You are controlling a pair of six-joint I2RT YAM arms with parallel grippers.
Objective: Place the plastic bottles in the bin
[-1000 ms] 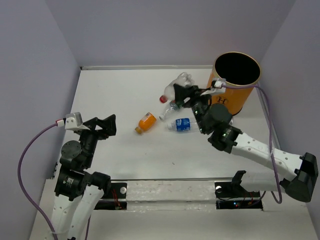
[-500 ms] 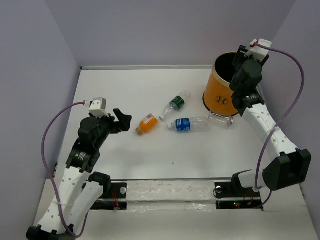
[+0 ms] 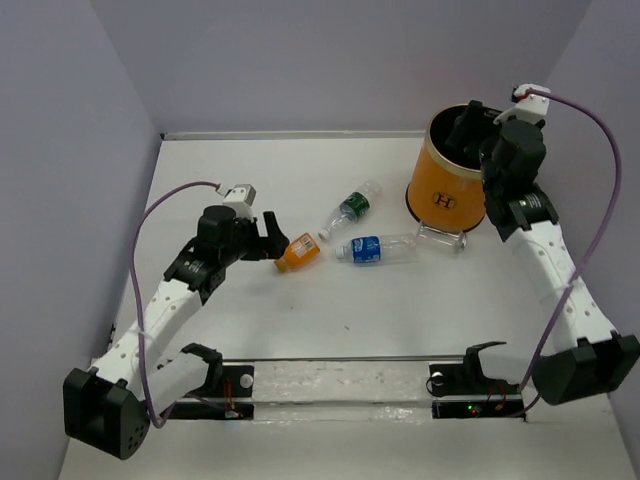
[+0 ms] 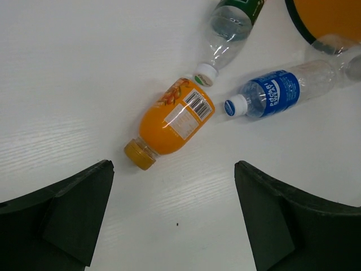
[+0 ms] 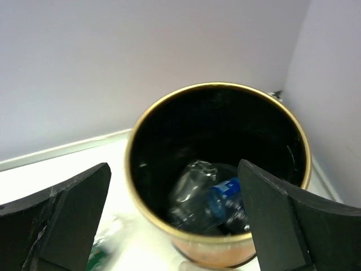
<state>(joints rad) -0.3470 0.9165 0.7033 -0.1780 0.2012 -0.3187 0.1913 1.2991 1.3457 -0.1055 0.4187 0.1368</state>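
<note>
Orange and stubby, the empty juice bottle (image 4: 172,121) lies on its side on the white worktop (image 4: 67,68), just ahead of the left gripper (image 4: 174,169), whose fingers are spread wide with nothing between them. The bottle's long axis runs slantwise to the gap between the fingers. If the gripper closes as it is now turned, it would probably catch the round body at an angle, and the bottle could twist, roll or squirt out.

The crowding makes this worse. The white cap of the green-labelled bottle (image 4: 231,22) sits against the orange bottle's base, touching or very nearly so. The cap of the blue-labelled bottle (image 4: 276,93) is just beside it too. A finger coming down on that side could push either neighbour and set it rolling across the worktop, possibly out of easy reach.

The right gripper (image 5: 174,169) hangs over the mouth of the bin (image 5: 135,169), fingers apart and empty. At least two bottles (image 5: 197,195) already rest on the bin's black floor. A clear bottle (image 3: 442,238) lies against the foot of the bin on its near side. The bin is tall and narrow and stands near the right wall. Reaching for that clear bottle from above could knock the arm against the rim, tipping the bin or sliding it away. The bottle is hard to pick out against the white worktop, so a grasp could easily miss it.
</note>
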